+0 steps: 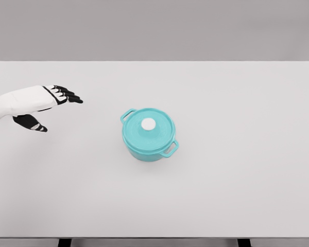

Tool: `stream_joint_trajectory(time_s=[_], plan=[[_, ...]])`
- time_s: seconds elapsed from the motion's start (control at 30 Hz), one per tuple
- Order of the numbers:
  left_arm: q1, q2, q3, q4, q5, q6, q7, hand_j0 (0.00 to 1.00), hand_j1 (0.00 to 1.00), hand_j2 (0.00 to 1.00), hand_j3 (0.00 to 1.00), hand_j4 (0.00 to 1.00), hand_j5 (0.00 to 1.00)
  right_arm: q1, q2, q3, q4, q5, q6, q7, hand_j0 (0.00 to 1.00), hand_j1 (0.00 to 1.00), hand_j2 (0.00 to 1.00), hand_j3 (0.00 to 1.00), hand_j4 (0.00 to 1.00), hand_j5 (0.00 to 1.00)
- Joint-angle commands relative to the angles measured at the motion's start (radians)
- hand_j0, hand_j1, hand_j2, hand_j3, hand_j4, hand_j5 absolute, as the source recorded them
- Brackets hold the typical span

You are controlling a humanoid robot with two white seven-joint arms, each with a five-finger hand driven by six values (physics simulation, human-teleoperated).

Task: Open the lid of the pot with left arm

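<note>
A teal pot [149, 136] stands near the middle of the white table [237, 154], with a small handle at its upper left and another at its lower right. Its teal lid [154, 135] sits closed on top and carries a round white knob [148, 124]. My left hand [54, 105] hovers over the table's left side, well to the left of the pot and apart from it. Its black fingers [68, 94] stretch out toward the right and the thumb hangs below; it holds nothing. The right arm does not show.
The table's far edge runs across the top of the view against a grey wall. Its near edge lies along the bottom, with dark legs showing beneath.
</note>
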Motion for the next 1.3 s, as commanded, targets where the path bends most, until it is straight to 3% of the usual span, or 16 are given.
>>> stream_joint_trajectory(time_s=[0.0, 0.17, 0.37, 0.43, 0.5, 0.57, 0.63, 0.7, 0.8, 1.17, 1.27], plan=[[0.0, 0.001, -0.001, -0.002, 0.005, 0.002, 0.0, 1.0, 1.0, 1.0, 1.0, 1.0, 1.0, 0.0, 0.0, -0.001, 0.001, 0.0, 0.0, 0.002, 1.0, 1.0, 1.0, 1.0, 1.0, 1.0], [0.002, -0.001, -0.017, -0.002, 0.004, 0.002, 0.0, 1.0, 1.0, 1.0, 1.0, 1.0, 1.0, 0.008, 0.0, 0.003, -0.001, 0.001, 0.0, -0.001, 1.0, 1.0, 1.0, 1.0, 1.0, 1.0], [-0.018, 0.002, -0.025, -0.071, 0.007, 0.002, 0.0, 1.0, 1.0, 1.0, 1.0, 1.0, 1.0, 0.011, 0.0, 0.003, -0.001, 0.001, 0.0, -0.001, 1.0, 1.0, 1.0, 1.0, 1.0, 1.0], [-0.162, 0.03, -0.14, -0.072, 0.038, 0.002, 0.0, 1.0, 1.0, 1.0, 1.0, 1.0, 1.0, 0.012, 0.0, 0.003, -0.001, 0.001, 0.0, -0.001, 1.0, 1.0, 1.0, 1.0, 1.0, 1.0], [-0.348, 0.029, -0.338, -0.078, 0.041, 0.002, 0.0, 1.0, 1.0, 1.0, 1.0, 1.0, 1.0, 0.011, 0.0, 0.003, -0.001, 0.001, 0.0, -0.001, 1.0, 1.0, 1.0, 1.0, 1.0, 1.0], [-0.459, 0.013, -0.478, -0.085, 0.054, 0.002, 0.0, 1.0, 1.0, 1.0, 1.0, 1.0, 1.0, 0.012, 0.0, 0.003, -0.001, 0.001, 0.0, -0.001, 1.0, 1.0, 1.0, 1.0, 1.0, 1.0], [-0.521, -0.016, -0.525, -0.089, 0.105, 0.002, 0.0, 1.0, 1.0, 1.0, 1.0, 1.0, 1.0, 0.011, 0.0, 0.003, -0.001, 0.001, 0.0, -0.001, 1.0, 1.0, 1.0, 1.0, 1.0, 1.0], [-0.571, -0.066, -0.579, -0.083, 0.104, 0.002, 0.0, 1.0, 1.0, 1.0, 1.0, 1.0, 1.0, 0.012, 0.0, 0.003, -0.001, 0.001, 0.0, -0.001, 1.0, 1.0, 1.0, 1.0, 1.0, 1.0], [-0.587, -0.201, -0.623, -0.062, 0.102, 0.002, 0.0, 1.0, 1.0, 1.0, 1.0, 1.0, 1.0, 0.012, 0.0, 0.003, -0.001, 0.001, 0.0, -0.001, 1.0, 1.0, 1.0, 1.0, 1.0, 1.0], [-0.597, -0.218, -0.651, -0.062, 0.099, 0.002, 0.0, 1.0, 1.0, 1.0, 1.0, 1.0, 1.0, 0.012, 0.0, 0.003, -0.002, 0.001, 0.0, -0.001, 1.0, 1.0, 1.0, 1.0, 1.0, 1.0], [-0.598, -0.283, -0.685, -0.06, 0.018, 0.002, 0.0, 1.0, 1.0, 1.0, 1.0, 1.0, 1.0, 0.012, 0.0, 0.003, -0.001, 0.001, 0.0, -0.001, 1.0, 1.0, 1.0, 1.0, 1.0, 1.0]])
